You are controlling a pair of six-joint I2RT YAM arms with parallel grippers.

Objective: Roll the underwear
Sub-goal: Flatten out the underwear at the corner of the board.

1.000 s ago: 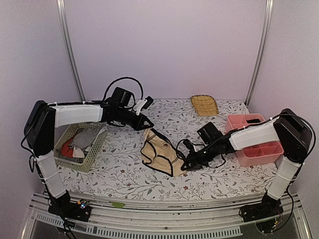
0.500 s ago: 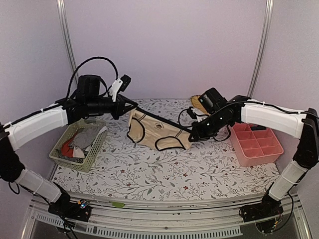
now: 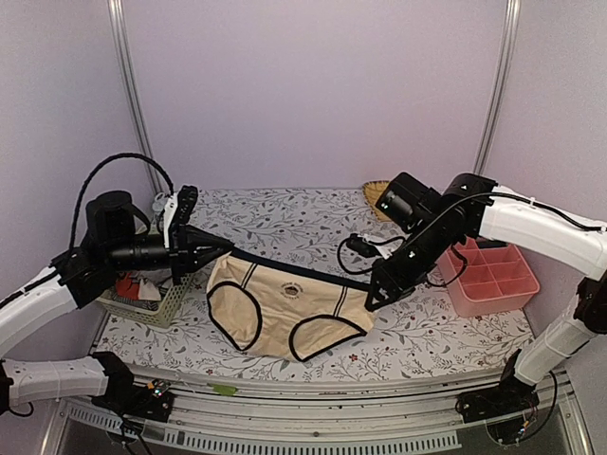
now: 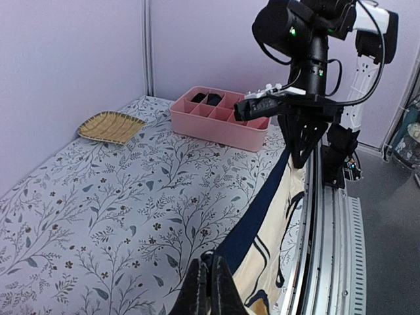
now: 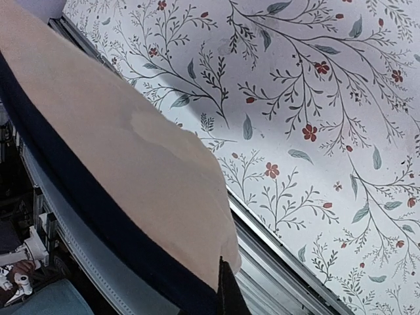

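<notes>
The beige underwear (image 3: 285,318) with black edging hangs spread out above the front part of the table, its dark waistband pulled taut between both grippers. My left gripper (image 3: 220,248) is shut on the waistband's left end, and the left wrist view shows its closed fingertips (image 4: 210,266) pinching the dark band (image 4: 262,210). At the right end, my right gripper (image 3: 372,296) is shut on the band. In the right wrist view the beige cloth (image 5: 118,164) fills the left side and only one dark fingertip (image 5: 226,292) shows beneath it.
A pale mesh basket (image 3: 175,299) with more cloth pieces (image 3: 128,284) stands at the left behind my left arm. A pink compartment tray (image 3: 488,275) sits at the right. A woven yellow dish (image 4: 111,126) lies at the far right edge. The metal front rail (image 3: 313,417) runs below the hanging cloth.
The right gripper closed on the crumpled underwear. Both arms then lifted it and stretched it wide.
</notes>
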